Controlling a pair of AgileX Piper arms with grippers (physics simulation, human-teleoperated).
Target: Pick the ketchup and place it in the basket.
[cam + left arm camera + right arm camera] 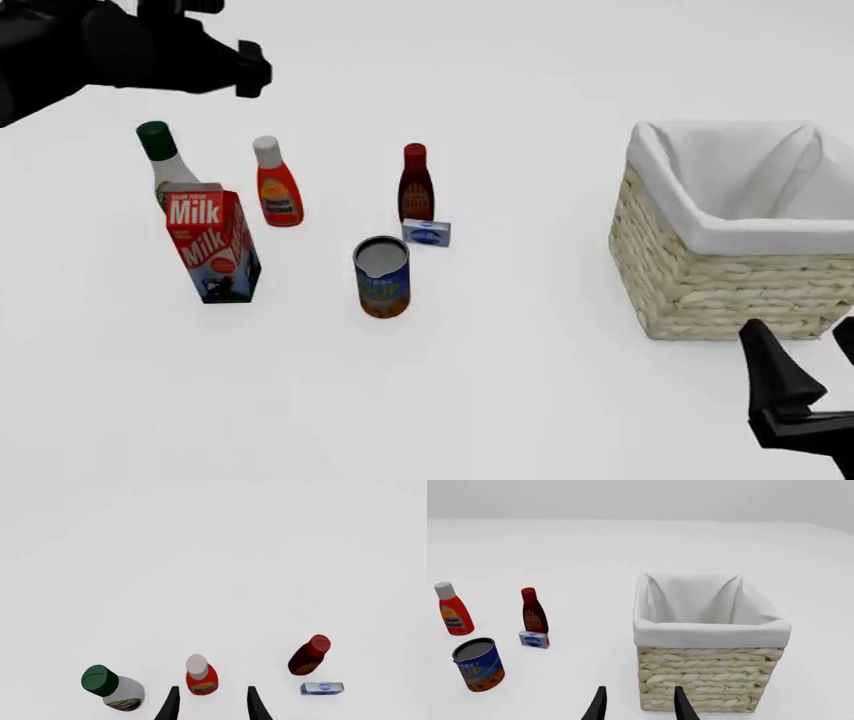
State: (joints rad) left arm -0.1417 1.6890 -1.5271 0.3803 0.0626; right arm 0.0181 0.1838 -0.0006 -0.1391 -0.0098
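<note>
The left tool [210,705] hangs high over the white table [534,380] with its two dark fingers spread and nothing between them; the ketchup [201,675] stands upright on the table directly below and just ahead of the gap between those fingers, untouched. To the left tool's own left side stands the green-capped bottle [112,687]; to its right stand the dark red-brown bottle [309,655] and, just beside that bottle's foot, a small blue-and-white box [321,688]. In the front view the ketchup [278,183] sits between the green-capped bottle [163,160] and the dark bottle [415,183], with the milk carton [211,243] and an open tin can [382,277] nearer the arms.

The right tool [637,705] is low, its fingers likewise spread and holding nothing; the basket [710,680] rests on the table straight ahead of it, close by, its white lining folded over the rim; its bottom is hidden from view, so its contents cannot be told. The ketchup [454,612] lies well apart from the right tool, far to its left.
</note>
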